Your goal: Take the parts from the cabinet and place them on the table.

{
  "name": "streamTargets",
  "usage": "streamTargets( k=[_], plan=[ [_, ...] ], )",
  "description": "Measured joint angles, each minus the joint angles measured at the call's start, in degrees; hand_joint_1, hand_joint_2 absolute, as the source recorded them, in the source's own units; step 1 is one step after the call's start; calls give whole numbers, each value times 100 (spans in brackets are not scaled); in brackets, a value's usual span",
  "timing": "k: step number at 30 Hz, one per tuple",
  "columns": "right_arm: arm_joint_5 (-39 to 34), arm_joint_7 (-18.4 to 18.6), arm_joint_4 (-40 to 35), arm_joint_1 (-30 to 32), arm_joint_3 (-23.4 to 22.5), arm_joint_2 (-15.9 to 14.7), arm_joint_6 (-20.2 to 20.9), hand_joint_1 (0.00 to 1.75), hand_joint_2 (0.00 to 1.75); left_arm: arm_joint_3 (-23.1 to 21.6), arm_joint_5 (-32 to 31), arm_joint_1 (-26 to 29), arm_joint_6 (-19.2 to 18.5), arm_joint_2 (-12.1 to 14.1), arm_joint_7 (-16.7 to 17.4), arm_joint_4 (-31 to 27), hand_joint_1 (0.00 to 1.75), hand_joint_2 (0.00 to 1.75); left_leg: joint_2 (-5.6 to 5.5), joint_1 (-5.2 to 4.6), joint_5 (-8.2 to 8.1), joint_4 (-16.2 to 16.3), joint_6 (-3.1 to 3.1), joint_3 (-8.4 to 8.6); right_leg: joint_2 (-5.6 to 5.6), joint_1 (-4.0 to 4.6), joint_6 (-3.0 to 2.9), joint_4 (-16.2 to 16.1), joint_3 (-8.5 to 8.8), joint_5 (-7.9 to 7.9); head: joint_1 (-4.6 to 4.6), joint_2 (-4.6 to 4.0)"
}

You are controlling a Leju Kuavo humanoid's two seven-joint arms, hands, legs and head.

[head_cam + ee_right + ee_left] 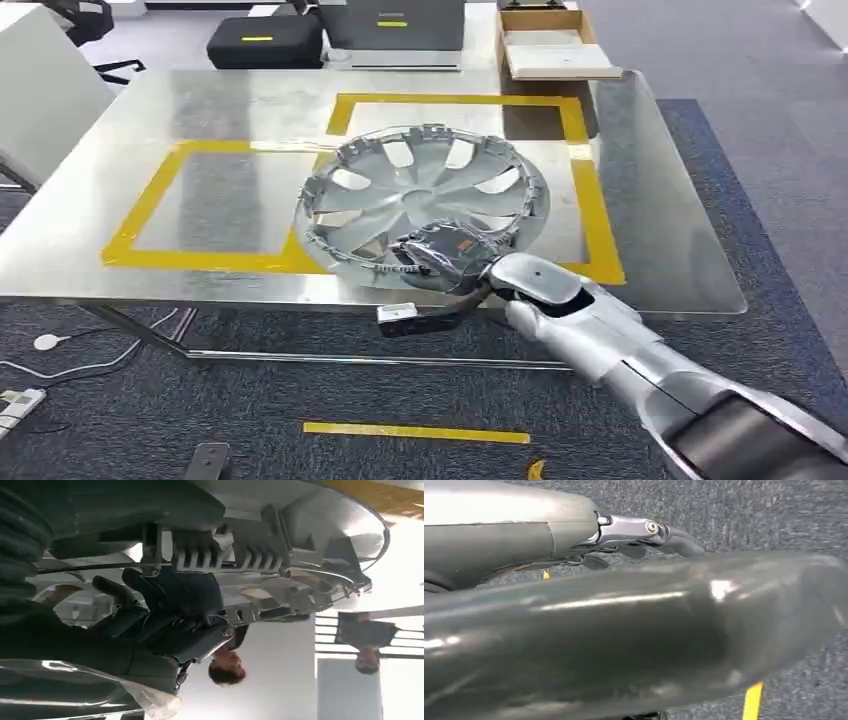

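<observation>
Now I see the hubcap (425,205) lying on the steel table (150,110), inside-face up, straddling the yellow tape (150,195) outlines near the middle of the tabletop. My right hand (440,255) sits at the cap's 6 o'clock rim, reaching in from the 4 o'clock corner of my head view. The dark fingers (150,592) curl over the rim's ribbed clips in the right wrist view, with the thumb on the other side of the rim (280,555), so I read that hand as gripping the cap's edge. The cap's far side looks flat on the table; I cannot tell whether the near edge is touching the surface or held just off it.

My left hand (639,532) shows in the left wrist view, hanging over grey carpet (749,510); part of its metal linkage and dark fingers are visible past the arm cover, but I cannot tell how far they are spread or whether they hold anything.

Beyond the table at 12 o'clock stand a black case (262,42) and a grey open laptop, and at 1 o'clock an open cardboard box (555,45). A white cable (90,355) trails on the floor at 8 o'clock
</observation>
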Motion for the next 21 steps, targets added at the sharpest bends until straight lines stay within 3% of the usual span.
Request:
streamTargets(
  k=[2,3,4,5,7,8,9,11,13,14,15,17,18,19,20,21],
  plan=[
    [226,104,559,-71,168,70,-52,175,175,0,63,-19,-2,0,57,0,0,0,2,18,-356,892,-35,-445,-25,5,-31,0,33,-27,4,0],
    [261,100,752,-63,218,70,-96,175,175,0,72,-15,-4,0,65,0,0,0,3,20,-425,1216,-43,-624,-32,6,-34,0,44,-36,5,0],
    [270,98,887,-59,253,81,-151,175,175,2,72,-6,-9,-2,72,0,0,0,4,26,-348,1243,-44,-664,-30,5,-44,1,54,-45,9,0],
    [283,102,1025,-70,295,109,-157,175,175,4,74,-7,-13,0,72,0,0,0,4,30,-144,1021,-37,-579,-14,5,-39,1,68,-53,0,0],
    [288,104,1200,-88,340,127,-162,175,175,4,74,-26,-13,0,72,0,0,0,5,31,372,140,-2,-188,13,3,-11,1,113,-82,2,0],
    [288,104,1265,-104,358,142,-164,175,175,4,74,-31,-13,0,72,0,0,0,6,28,493,-332,27,18,19,3,11,0,130,-104,4,0],
    [318,109,1375,-145,384,148,-164,175,175,4,72,-47,-17,-2,70,0,0,0,1,1,428,-434,41,89,46,47,47,14,103,-115,2,0],
    [421,152,1589,-218,443,174,-168,175,175,4,72,-65,-70,-7,44,0,0,0,6,-7,388,-473,78,85,48,38,100,-10,90,-102,13,0],
    [544,211,1772,-319,494,179,-201,175,175,4,70,-63,-105,-2,37,0,0,0,8,1,396,-513,151,147,45,34,175,-45,133,-118,9,0],
    [565,266,1883,-353,507,175,-225,175,175,-2,54,-70,-105,-7,37,0,0,0,17,21,406,-561,197,188,46,21,193,52,72,-217,15,0],
    [572,299,1981,-380,513,157,-249,175,175,-9,46,-81,-103,-7,39,0,0,0,18,21,404,-563,233,196,40,21,197,302,-37,-366,28,0],
    [539,369,2149,-416,517,120,-323,175,175,-26,19,-85,-94,0,63,0,0,0,19,14,395,-561,255,196,40,18,215,1263,-510,-779,37,0],
    [517,378,2230,-423,518,103,-361,175,175,-28,17,-83,-87,4,70,0,0,0,20,8,393,-560,259,197,39,19,227,1667,-726,-898,42,0],
    [506,380,2289,-427,518,83,-365,175,175,-30,17,-80,-87,9,72,0,0,0,19,7,391,-560,262,203,38,18,228,1765,-796,-861,39,0],
    [504,380,2331,-444,520,70,-365,175,175,-31,17,-77,-87,11,72,0,0,0,16,6,390,-560,263,210,38,18,221,1593,-730,-696,44,0],
    [504,382,2368,-476,520,63,-365,175,175,-31,19,-77,-87,15,72,0,0,0,10,5,390,-559,263,219,38,19,203,1179,-535,-445,44,0]
  ],
)
